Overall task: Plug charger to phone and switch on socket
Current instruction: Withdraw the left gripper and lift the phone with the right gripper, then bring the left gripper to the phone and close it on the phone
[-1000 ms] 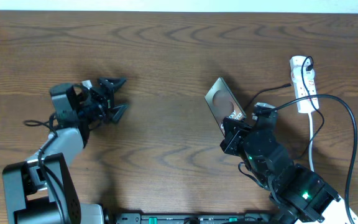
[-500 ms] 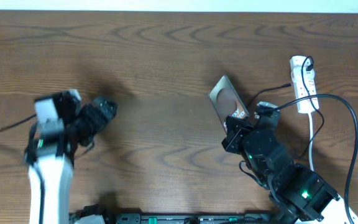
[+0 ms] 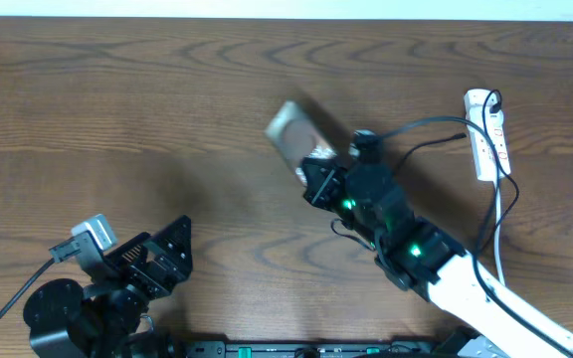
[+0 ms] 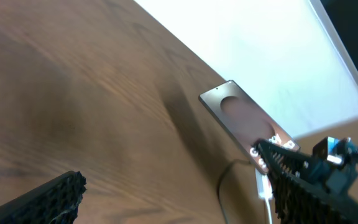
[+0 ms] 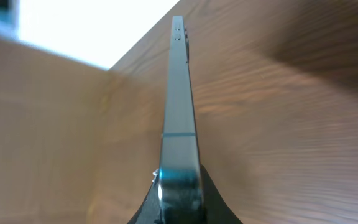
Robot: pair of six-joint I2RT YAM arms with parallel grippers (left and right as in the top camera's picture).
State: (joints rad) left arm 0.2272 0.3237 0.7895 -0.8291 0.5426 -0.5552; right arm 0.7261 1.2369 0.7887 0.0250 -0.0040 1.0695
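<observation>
The phone (image 3: 288, 127), a silvery-grey slab, is blurred and tilted just left of the table's middle. My right gripper (image 3: 316, 171) is shut on its near end. In the right wrist view the phone (image 5: 179, 93) stands edge-on between the jaws (image 5: 179, 190). In the left wrist view it (image 4: 238, 115) shows its brownish oval mark. The white socket (image 3: 487, 134) lies at the far right with a black plug in its top end. The thin black charger cable (image 3: 444, 142) runs from there toward my right arm; its tip is not discernible. My left gripper (image 3: 175, 254) is open and empty at the front left.
A white cord (image 3: 498, 234) runs from the socket toward the front edge. Thicker black arm cables loop over the right side of the wooden table (image 3: 167, 80). A pale wall borders the far edge.
My right gripper has carried the phone up and to the left, away from the socket. My left arm has pulled back from the left middle to the front-left corner.
</observation>
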